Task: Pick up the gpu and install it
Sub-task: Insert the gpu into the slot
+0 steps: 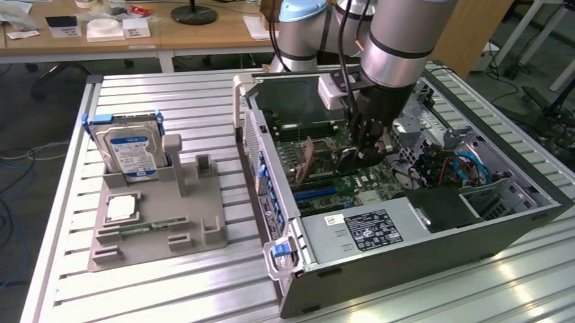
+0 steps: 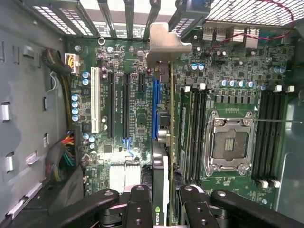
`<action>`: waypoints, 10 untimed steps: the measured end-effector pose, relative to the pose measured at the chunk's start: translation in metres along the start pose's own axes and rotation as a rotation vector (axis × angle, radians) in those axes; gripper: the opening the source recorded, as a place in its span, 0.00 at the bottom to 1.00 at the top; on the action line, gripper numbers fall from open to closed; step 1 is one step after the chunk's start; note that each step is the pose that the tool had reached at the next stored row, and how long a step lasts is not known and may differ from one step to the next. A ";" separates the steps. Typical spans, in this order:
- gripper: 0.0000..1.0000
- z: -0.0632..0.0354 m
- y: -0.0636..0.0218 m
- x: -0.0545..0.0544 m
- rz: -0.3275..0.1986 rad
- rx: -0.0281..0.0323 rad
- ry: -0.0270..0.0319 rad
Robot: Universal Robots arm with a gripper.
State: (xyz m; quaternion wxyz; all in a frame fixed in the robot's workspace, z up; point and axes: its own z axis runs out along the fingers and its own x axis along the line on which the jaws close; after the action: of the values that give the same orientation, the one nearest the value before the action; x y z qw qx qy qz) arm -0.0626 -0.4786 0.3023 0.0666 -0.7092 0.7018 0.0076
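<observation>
One gpu (image 2: 161, 190), on hand: clamped edge-on in my end effector (image 2: 164, 205), whose fingers (image 2: 138, 202) are drawn in narrow against both faces of the card. Location: inside the open computer case (image 1: 404, 249), which lies on its side on the slatted counter (image 1: 161, 94); in the exterior view the end effector (image 1: 370, 145) is down among the components, over the motherboard (image 2: 137, 118). One metal bracket (image 2: 167, 43) at the card's far end, near the rear slot openings (image 2: 116, 19). One blue expansion slot (image 2: 155, 107), bare, just beside the card's line. One empty processor socket (image 2: 230, 145) on the card's other side. One grey fixture (image 1: 153, 229) on the exterior view's left, well apart, holding a hard drive (image 1: 130, 151) and a memory stick (image 1: 153, 227). Step in hand, as I judge it: pick-up done, installing under way, card not yet seated; how high it rides above the board I cannot tell. Seating calls for the card's lower edge square over the blue slot, the bracket meeting a rear opening, and a straight, even press with no tilt.
</observation>
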 end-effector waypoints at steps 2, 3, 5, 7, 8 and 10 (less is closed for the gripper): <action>0.27 0.0037 0.0005 0.000 0.000 0.0000 0.0000; 0.27 0.0054 0.0008 0.001 0.000 0.0000 0.0001; 0.27 0.0090 0.0015 0.001 0.000 0.0000 0.0001; 0.27 0.0125 0.0020 0.001 0.000 0.0000 0.0002; 0.27 0.0141 0.0022 0.001 0.000 0.0000 0.0000; 0.27 0.0160 0.0025 0.002 0.000 0.0000 0.0000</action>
State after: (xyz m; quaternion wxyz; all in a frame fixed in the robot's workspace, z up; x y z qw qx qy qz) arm -0.0637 -0.4786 0.2861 0.0666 -0.7092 0.7018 0.0075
